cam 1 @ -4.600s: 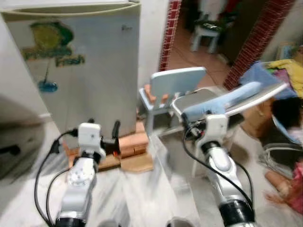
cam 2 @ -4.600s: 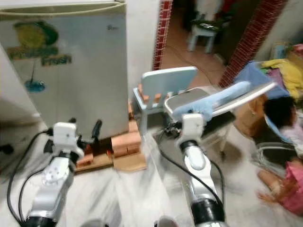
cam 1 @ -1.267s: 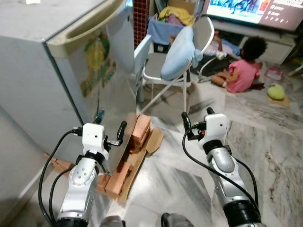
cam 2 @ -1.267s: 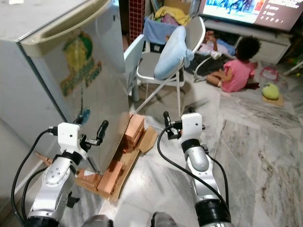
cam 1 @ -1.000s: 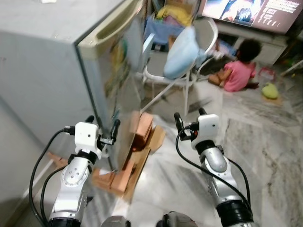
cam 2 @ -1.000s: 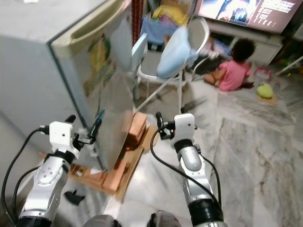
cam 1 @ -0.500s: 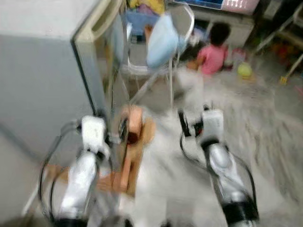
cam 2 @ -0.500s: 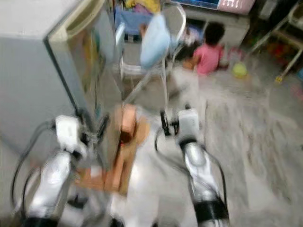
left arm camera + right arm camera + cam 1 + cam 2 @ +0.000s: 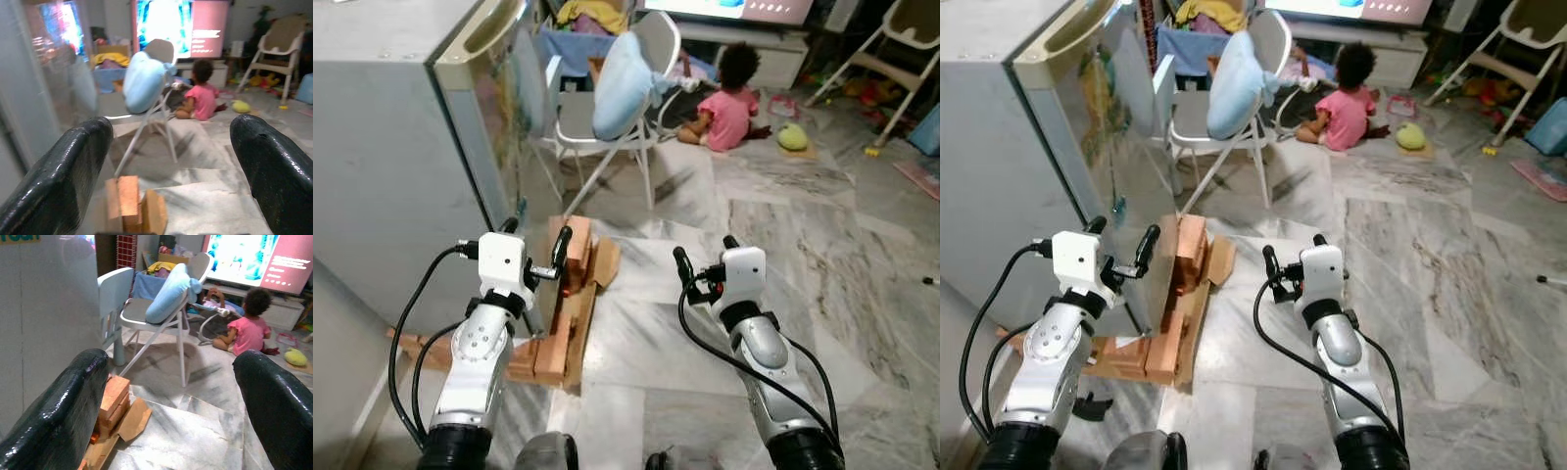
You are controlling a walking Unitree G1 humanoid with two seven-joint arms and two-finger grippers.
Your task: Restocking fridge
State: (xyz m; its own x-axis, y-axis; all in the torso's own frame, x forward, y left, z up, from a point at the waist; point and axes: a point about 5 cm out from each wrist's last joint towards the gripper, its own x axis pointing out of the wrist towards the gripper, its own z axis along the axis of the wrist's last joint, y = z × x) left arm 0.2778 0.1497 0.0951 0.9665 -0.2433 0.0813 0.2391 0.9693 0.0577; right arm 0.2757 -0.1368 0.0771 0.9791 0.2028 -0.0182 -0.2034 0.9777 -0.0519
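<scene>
The grey fridge [image 9: 401, 127] stands at my left with its door [image 9: 509, 117] closed; a pale handle runs along the door's top edge. It rests on stacked bricks and boards [image 9: 570, 294]. My left gripper [image 9: 536, 240] is open and holds nothing, close to the door's lower front edge. My right gripper [image 9: 705, 257] is open and holds nothing, raised over the marble floor to the right of the bricks. In the left wrist view the black fingers [image 9: 63, 181] stand wide apart, as do those in the right wrist view [image 9: 58, 411].
A folding chair with a blue cushion [image 9: 619, 69] and a small blue chair [image 9: 548, 93] stand beyond the fridge. A person in pink [image 9: 729, 98] sits on the floor before a television. A high chair [image 9: 901, 39] is far right. Marble floor [image 9: 803, 245] lies open ahead.
The camera has swung right and the blur has gone; the fridge now shows more from its side. Both grippers stay open, empty and raised, but have moved and turned.
</scene>
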